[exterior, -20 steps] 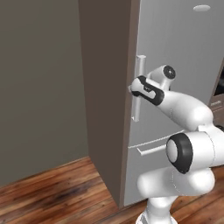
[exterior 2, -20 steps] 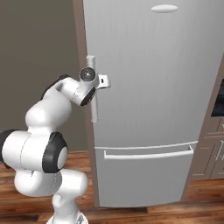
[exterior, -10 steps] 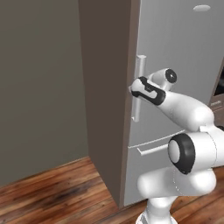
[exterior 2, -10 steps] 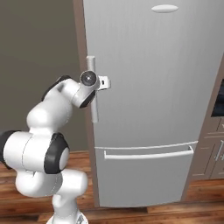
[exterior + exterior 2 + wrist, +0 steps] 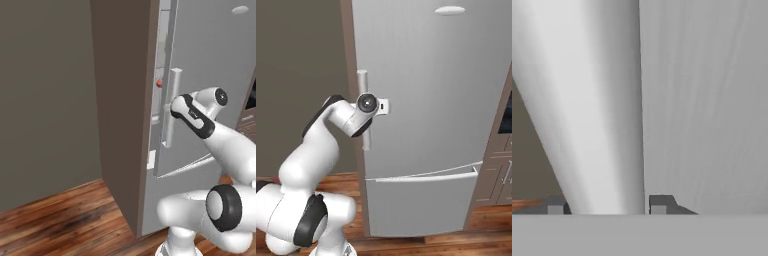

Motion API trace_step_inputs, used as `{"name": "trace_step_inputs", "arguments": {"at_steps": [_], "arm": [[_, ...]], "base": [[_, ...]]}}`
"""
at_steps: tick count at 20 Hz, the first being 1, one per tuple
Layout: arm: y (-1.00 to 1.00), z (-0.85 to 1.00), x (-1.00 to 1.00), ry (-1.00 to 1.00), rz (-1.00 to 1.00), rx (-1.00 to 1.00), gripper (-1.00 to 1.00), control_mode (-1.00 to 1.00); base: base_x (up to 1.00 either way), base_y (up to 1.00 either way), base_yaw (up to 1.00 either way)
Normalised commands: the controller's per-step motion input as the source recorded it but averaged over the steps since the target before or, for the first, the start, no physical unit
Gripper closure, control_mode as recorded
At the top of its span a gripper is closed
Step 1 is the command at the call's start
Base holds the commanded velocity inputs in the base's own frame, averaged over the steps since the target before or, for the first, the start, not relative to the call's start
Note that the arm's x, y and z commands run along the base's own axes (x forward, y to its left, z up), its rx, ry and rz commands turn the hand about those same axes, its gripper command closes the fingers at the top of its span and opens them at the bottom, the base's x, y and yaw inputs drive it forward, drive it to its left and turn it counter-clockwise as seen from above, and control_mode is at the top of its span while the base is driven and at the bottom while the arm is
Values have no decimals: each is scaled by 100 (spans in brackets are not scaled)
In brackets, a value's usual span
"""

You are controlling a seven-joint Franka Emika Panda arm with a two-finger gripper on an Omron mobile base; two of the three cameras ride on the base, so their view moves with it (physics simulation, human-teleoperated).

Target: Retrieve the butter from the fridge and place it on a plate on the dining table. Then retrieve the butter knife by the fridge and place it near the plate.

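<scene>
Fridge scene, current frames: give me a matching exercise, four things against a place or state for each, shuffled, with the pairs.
Things:
1. claw
2. fridge door
3. red-orange lump
4. drawer

States or places:
A. seen through the door gap
B. ajar
C. around the bar handle
D. below the door, shut

Pairs: 1-C, 2-B, 3-A, 4-D

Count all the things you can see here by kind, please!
Fridge: 1
Fridge handles: 2
Fridge drawer: 1
Robot hand, closed around the handle: 1
Small red-orange lump inside the fridge: 1
Total: 6
</scene>
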Motion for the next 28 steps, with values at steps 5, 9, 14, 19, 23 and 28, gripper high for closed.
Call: {"name": "trace_step_inputs", "arguments": {"at_steps": [5,9,14,19,23,28], "arm": [[-100,32,-100,9,0,16,100,-100],[-100,55,-100,14,0,10,100,-100],[-100,52,-100,14,0,10,100,-100],[-100,9,-100,10,1,16,100,-100],[-100,0,-100,4,2,14,100,-100],[-39,0,-60,0,0,1,100,-100]], "base": [[0,0,0],[0,0,0],[0,0,0],[0,0,0],[0,0,0],[0,0,0]]}}
